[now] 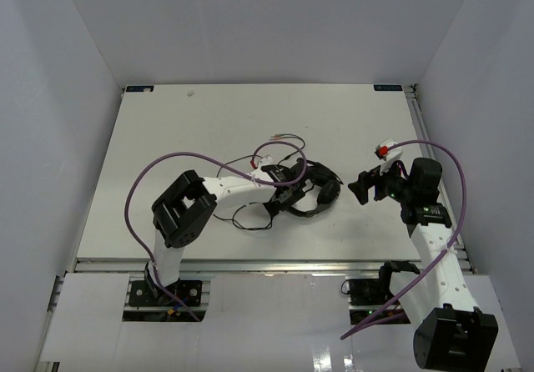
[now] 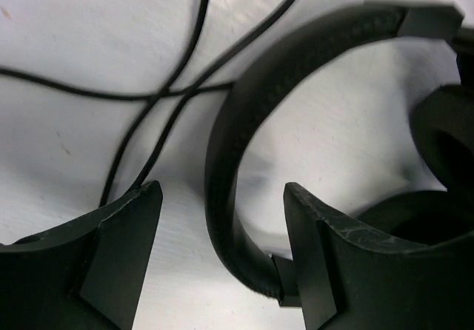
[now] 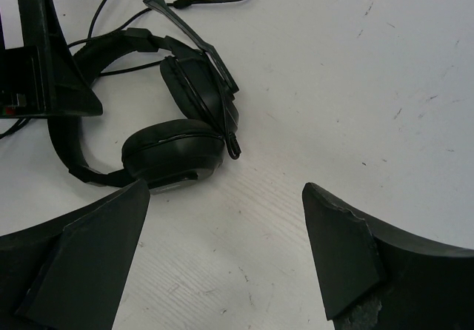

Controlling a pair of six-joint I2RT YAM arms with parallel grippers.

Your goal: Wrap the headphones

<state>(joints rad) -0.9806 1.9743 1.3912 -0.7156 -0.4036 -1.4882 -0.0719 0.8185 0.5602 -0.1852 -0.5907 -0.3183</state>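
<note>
The black headphones (image 1: pixel 315 190) lie on the white table (image 1: pixel 209 122) at its middle. Their thin cord (image 1: pixel 250 222) trails in loops to the left and toward the back. My left gripper (image 1: pixel 289 193) is open and low over them. In the left wrist view the headband (image 2: pixel 222 174) curves between the two fingertips of that gripper (image 2: pixel 222 197), with a gap showing on the left side. The cord (image 2: pixel 148 97) crosses the table beyond it. My right gripper (image 1: pixel 362 187) is open just right of the headphones. In the right wrist view it (image 3: pixel 226 197) holds nothing, and the two earcups (image 3: pixel 174 152) lie ahead to its left.
Purple robot cables (image 1: pixel 167 159) arch over both arms. White walls close in the table on the left, back and right. A metal rail (image 1: pixel 267 263) runs along the near edge. The left gripper's finger (image 3: pixel 52 56) shows at the top left of the right wrist view.
</note>
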